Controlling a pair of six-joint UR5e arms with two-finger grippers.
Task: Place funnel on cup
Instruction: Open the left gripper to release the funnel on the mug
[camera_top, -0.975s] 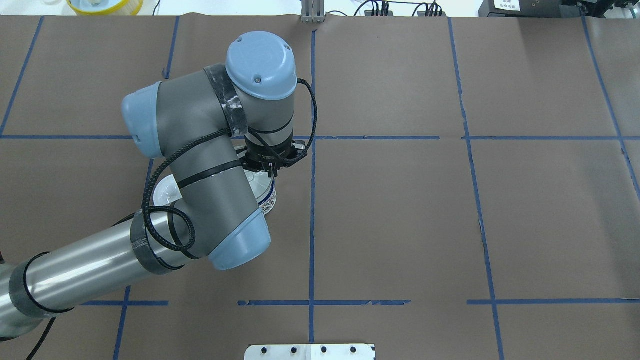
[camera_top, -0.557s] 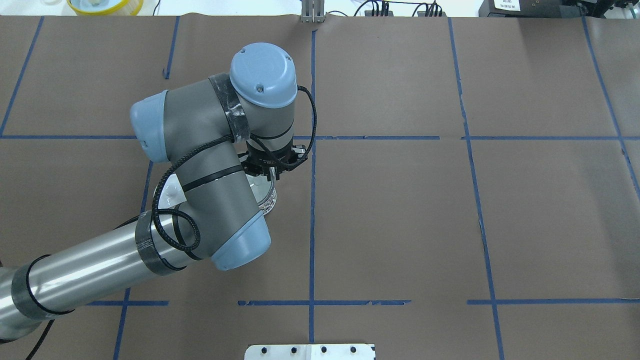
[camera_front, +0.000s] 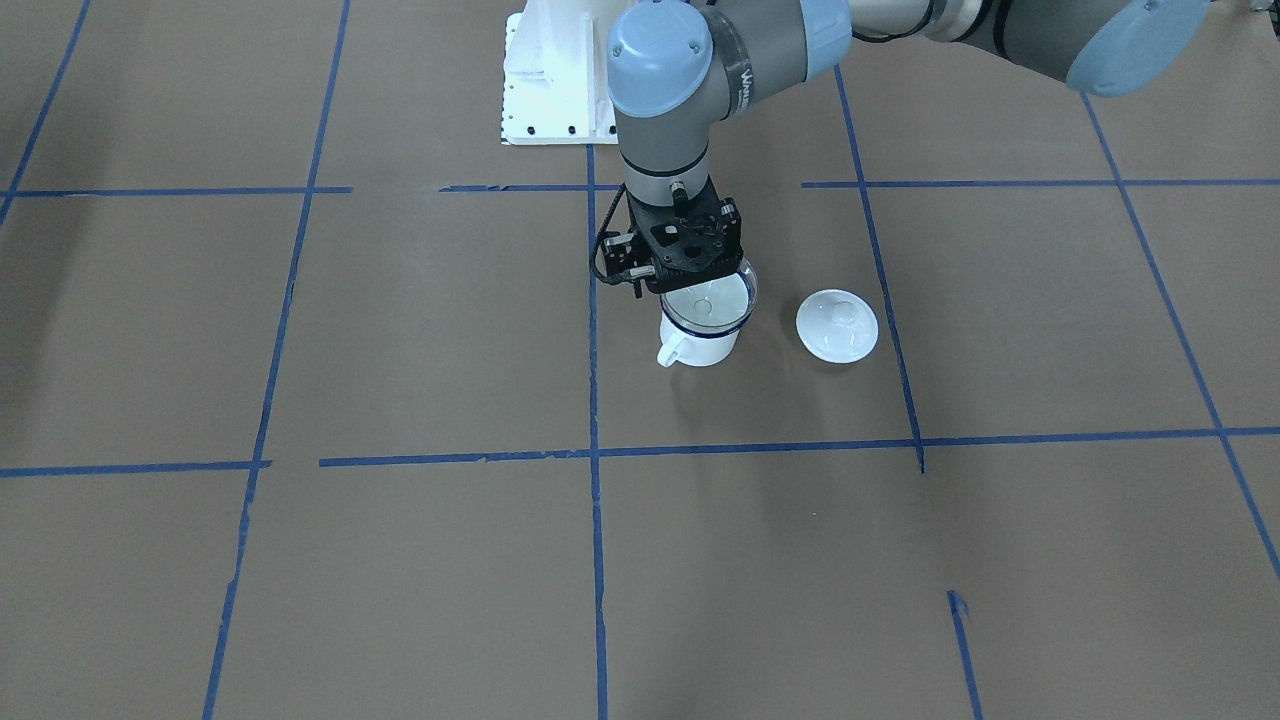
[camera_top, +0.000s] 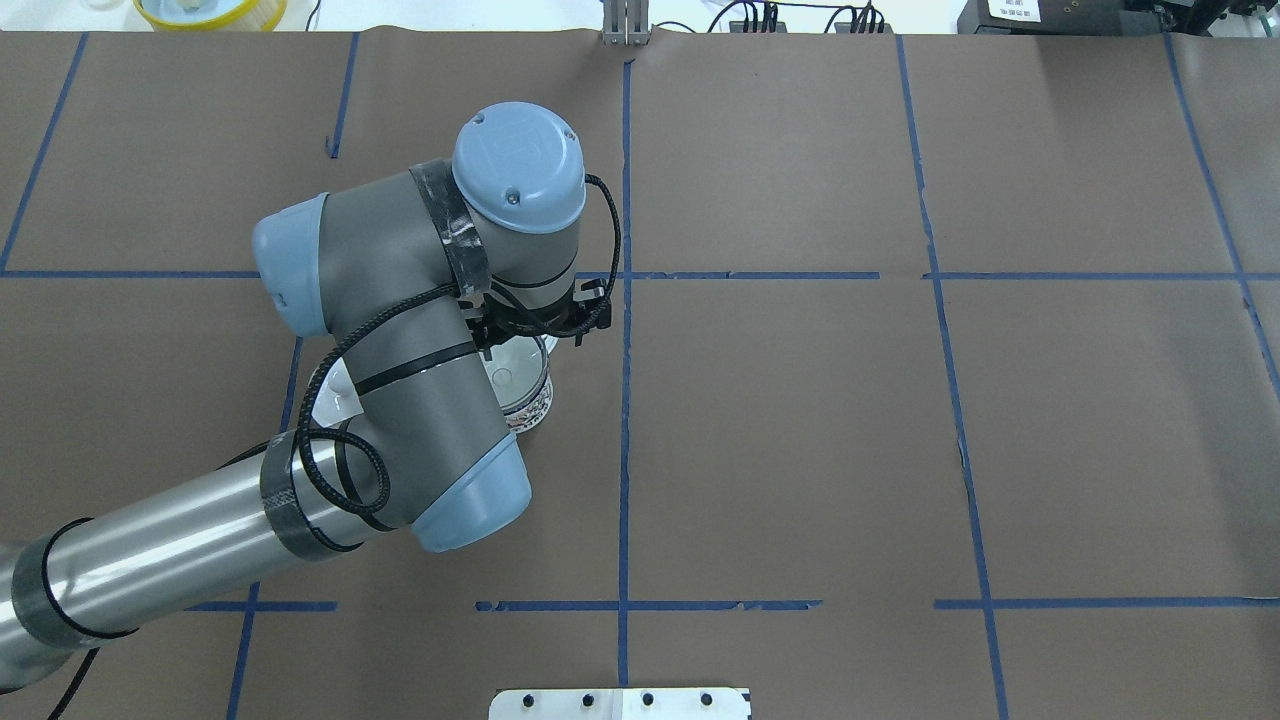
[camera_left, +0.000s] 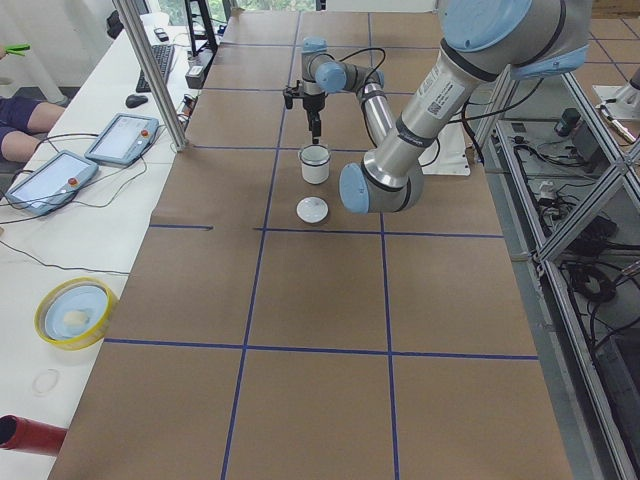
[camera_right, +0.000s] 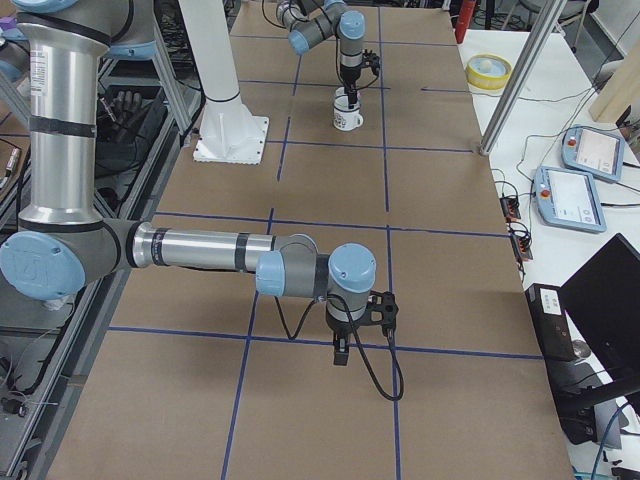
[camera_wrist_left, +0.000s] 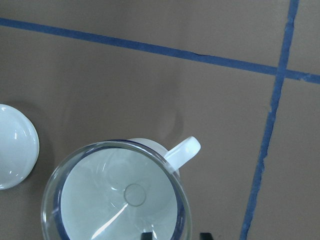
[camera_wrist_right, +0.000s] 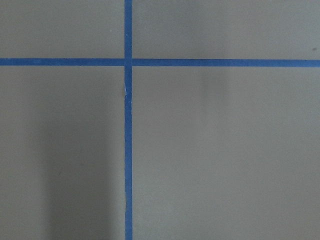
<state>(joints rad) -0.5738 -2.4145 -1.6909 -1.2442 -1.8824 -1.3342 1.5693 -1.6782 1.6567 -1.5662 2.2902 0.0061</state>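
Overhead, the left arm covers most of the cup and lid. Wrist view: funnel cut by the lower edge, lid by the left. The right gripper (side view only): jaws open.

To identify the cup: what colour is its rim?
Dark blue; the cup itself is white. Front-facing view shows it best.

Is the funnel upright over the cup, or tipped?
Upright: in the wrist view the funnel evenly rings the cup, spout centred and pointing down. It rests on the cup.
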